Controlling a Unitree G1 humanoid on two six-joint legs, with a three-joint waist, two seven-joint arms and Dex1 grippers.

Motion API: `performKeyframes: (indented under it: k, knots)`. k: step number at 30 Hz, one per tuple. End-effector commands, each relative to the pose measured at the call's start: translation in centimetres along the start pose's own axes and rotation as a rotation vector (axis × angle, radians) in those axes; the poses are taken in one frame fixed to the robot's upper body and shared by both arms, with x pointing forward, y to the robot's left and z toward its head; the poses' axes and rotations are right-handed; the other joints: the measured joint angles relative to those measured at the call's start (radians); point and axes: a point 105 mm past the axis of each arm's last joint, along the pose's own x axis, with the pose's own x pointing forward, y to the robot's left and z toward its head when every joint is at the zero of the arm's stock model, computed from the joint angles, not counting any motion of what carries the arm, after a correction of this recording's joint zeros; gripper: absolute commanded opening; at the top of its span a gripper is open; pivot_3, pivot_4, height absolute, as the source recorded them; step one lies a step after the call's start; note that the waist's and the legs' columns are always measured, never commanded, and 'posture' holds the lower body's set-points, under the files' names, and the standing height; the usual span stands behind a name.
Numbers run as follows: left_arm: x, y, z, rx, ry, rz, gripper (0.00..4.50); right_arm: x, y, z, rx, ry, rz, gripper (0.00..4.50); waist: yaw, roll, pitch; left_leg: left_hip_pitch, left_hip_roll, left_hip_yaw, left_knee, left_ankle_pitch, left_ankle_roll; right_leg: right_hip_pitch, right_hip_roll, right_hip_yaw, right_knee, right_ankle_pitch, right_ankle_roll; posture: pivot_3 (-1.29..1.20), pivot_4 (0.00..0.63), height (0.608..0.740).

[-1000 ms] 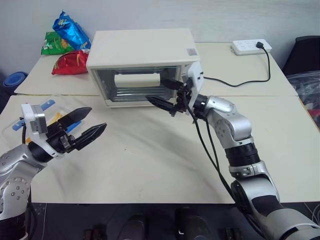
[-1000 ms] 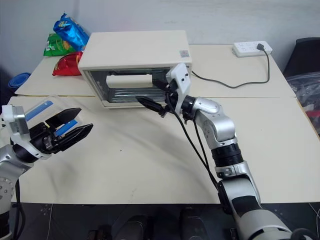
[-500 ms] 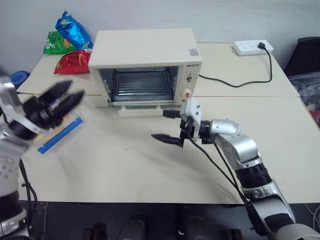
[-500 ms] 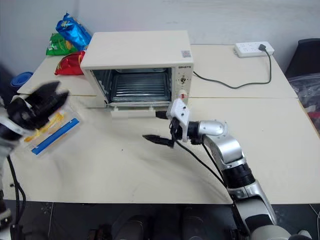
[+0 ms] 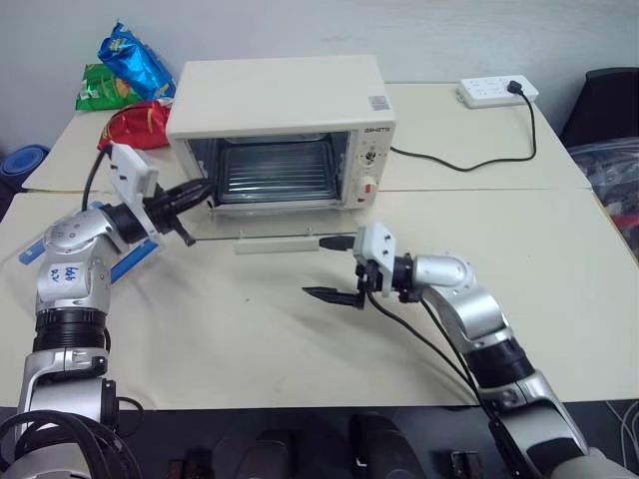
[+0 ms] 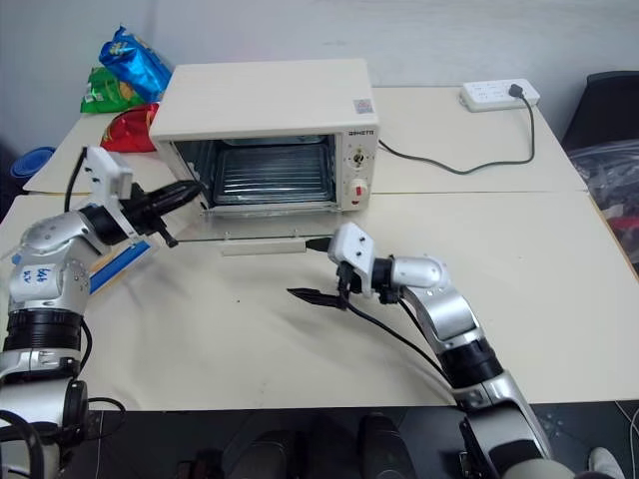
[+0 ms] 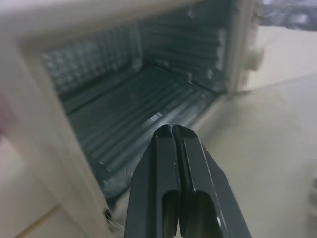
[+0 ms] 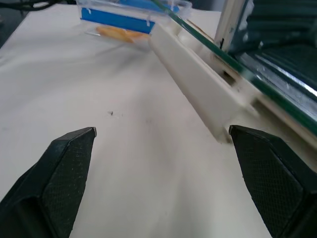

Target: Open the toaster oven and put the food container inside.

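The cream-white boxy toaster oven [image 5: 280, 110] is sitting toward the back of the pale surface [image 5: 300, 339], its glass drop-down door [image 5: 270, 236] partly lowered and still tilted in front of the cavity, with the white bar handle [image 5: 277, 245] along the door's front edge and the dark wire rack showing inside. Knobs and a red button are standing on its right panel. The flat clear rectangular plastic food container [image 6: 118, 265] with blue clip strips is lying on the surface to the left of the oven, partly hidden behind the left arm; in the right wrist view its blue strip and yellow fries [image 8: 121, 33] are showing beyond the door handle. The left pincer [image 5: 190, 196] is reaching level toward the left front corner of the oven's opening, its two black fingers [image 7: 181, 188] pressed together and holding nothing. The right pincer [image 5: 332, 267] is hovering over the surface just in front of the door handle, its black fingers [image 8: 64, 168] spread wide and gripping nothing. Behind the oven's left side, blue, green and red snack bags [image 5: 125, 75] are lying in a heap. At the back right, a white power strip [image 5: 496, 92] is resting on the surface with a black cable [image 5: 449, 165] running toward the oven.
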Motion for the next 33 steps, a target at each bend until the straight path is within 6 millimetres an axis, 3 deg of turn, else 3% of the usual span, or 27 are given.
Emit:
performKeyframes:
  k: [1,6,12,13,15,20,28,30,33]
  knots:
    - [-0.3,-1.3,-0.7,0.038,0.058,-0.058,0.04,-2.9,0.5,0.4,-0.036,-0.037,-0.039,4.50,0.004,0.000,0.000,0.000,0.000,0.000,0.000,0.000,0.000,0.000,0.000,0.000,0.000,0.000,0.000,0.00,0.150,0.740]
    - [0.1,-2.5,-2.9,0.013,0.088,0.009,0.04,-7.1,0.8,-1.3,0.006,-0.002,-0.131,4.50,0.014,0.000,0.000,0.001,0.000,0.000,0.002,0.000,0.000,0.002,0.000,0.000,-0.002,0.000,0.000,0.00,0.150,0.740]
    - [-1.1,-3.8,-3.6,-0.067,-0.014,0.118,0.04,-8.2,-0.8,0.7,-0.023,-0.137,-0.263,4.50,0.006,0.000,0.000,0.003,0.001,0.000,0.001,0.000,0.000,0.002,0.001,0.002,-0.002,0.000,0.001,0.00,0.150,0.740]
    - [-1.8,-3.8,-3.4,-0.079,-0.050,0.161,0.21,-8.0,-1.0,1.0,-0.029,-0.149,-0.272,4.50,0.004,0.000,0.000,0.003,0.001,0.000,0.001,0.000,0.000,0.002,0.001,0.001,-0.002,0.000,0.001,0.00,0.150,0.740]
    - [-3.9,-3.6,-2.9,-0.129,-0.142,0.269,0.59,-7.4,-1.0,2.3,0.015,-0.247,-0.233,4.50,0.002,0.000,0.000,0.003,0.001,0.001,0.000,0.000,0.000,0.002,0.001,0.002,-0.002,0.000,0.001,0.00,0.150,0.740]
    - [-12.5,-2.8,-2.5,-0.226,-0.271,0.673,2.09,-6.1,-0.8,4.8,-0.058,-0.372,-0.200,4.50,0.005,0.000,0.000,0.003,0.002,0.000,0.000,0.000,0.000,0.002,0.001,0.002,-0.004,0.000,0.000,0.00,0.150,0.740]
    - [-26.2,-6.4,-5.7,-0.461,-0.298,1.234,4.42,-3.9,1.2,5.9,-0.173,-0.428,-0.089,4.50,0.031,-0.001,0.000,0.005,0.002,0.000,0.001,-0.001,0.002,0.006,0.000,0.003,-0.005,0.000,0.001,0.00,0.150,0.740]
    - [-28.8,-6.9,-6.3,-0.464,-0.284,1.346,4.46,-3.8,1.3,5.7,-0.194,-0.424,-0.079,4.50,0.036,-0.002,-0.001,0.008,0.001,0.000,0.001,-0.002,0.002,0.008,0.000,0.003,-0.006,0.000,0.001,0.00,0.150,0.740]
    - [-30.2,-6.1,-6.5,-0.505,-0.252,1.420,4.46,-3.8,1.3,5.8,-0.214,-0.431,-0.066,4.50,0.046,-0.003,-0.001,0.011,0.001,0.000,0.001,-0.002,0.002,0.012,0.000,0.003,-0.006,0.000,0.000,0.00,0.150,0.740]
